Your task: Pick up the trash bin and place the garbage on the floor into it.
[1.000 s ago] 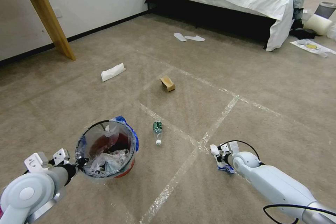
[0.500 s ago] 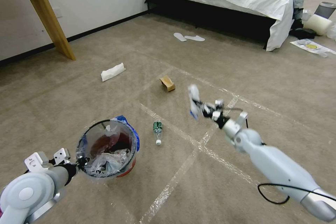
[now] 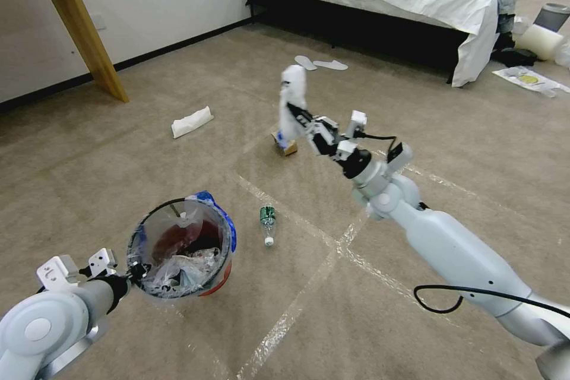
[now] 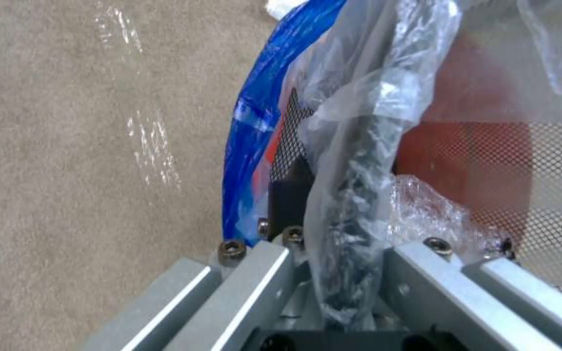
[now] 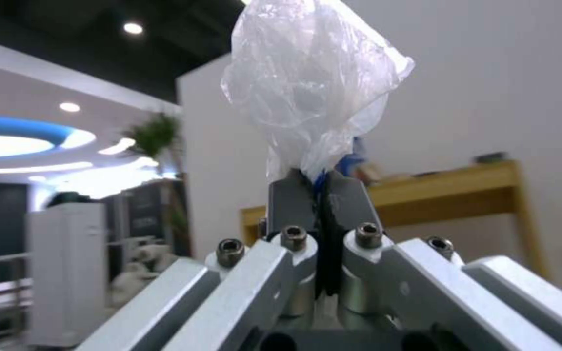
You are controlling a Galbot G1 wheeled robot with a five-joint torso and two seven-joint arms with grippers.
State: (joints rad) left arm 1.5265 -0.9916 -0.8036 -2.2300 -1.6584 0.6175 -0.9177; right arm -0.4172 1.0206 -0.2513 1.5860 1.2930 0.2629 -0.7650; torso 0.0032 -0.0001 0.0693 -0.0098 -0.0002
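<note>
A crumpled scrap of clear plastic point(image 3: 293, 98) with a bit of blue at its base is pinched between the closed fingers of the right gripper point(image 3: 295, 114), which is raised high above the floor point(image 3: 475, 148) and pointed away from the robot. In the right wrist view the scrap point(image 5: 313, 83) is seen bunched above the tight fingertips point(image 5: 292, 200).

The trash bin point(image 3: 184, 249) is held by its rim in the left gripper point(image 3: 132, 273), low on the robot's left; in the left wrist view the black rim point(image 4: 352, 195) and its clear liner are clamped between the closed jaws. The bin's mouth faces up and already holds litter.

From the held scrap the bin lies well apart: nearer the robot, to its left, and lower. The scrap is judged to need carrying that way before release. A small bottle point(image 3: 267, 222) lies just beside the bin; a brown carton point(image 3: 286, 145) and a white tissue point(image 3: 191, 122) lie farther out.
</note>
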